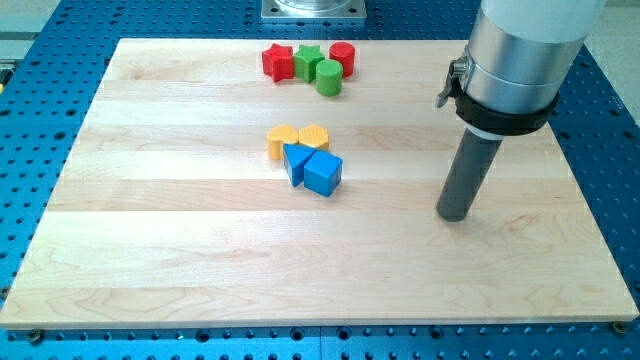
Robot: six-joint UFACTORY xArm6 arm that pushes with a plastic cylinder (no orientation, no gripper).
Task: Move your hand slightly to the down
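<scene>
My tip [453, 215] rests on the wooden board [180, 260] at the view's right, well to the right of the middle cluster. That cluster holds a blue cube [323, 174], a blue triangular block [296, 161], a yellow hexagonal block [314, 137] and a yellow rounded block [281, 140], all touching. At the view's top sit a red star [277, 62], a green star [308, 62], a green cylinder [329, 77] and a red cylinder [343, 58], packed together. My tip touches no block.
The board lies on a blue perforated table [30, 150]. The arm's wide grey body [520, 50] hangs over the board's upper right. A metal mount [314, 10] stands at the view's top edge.
</scene>
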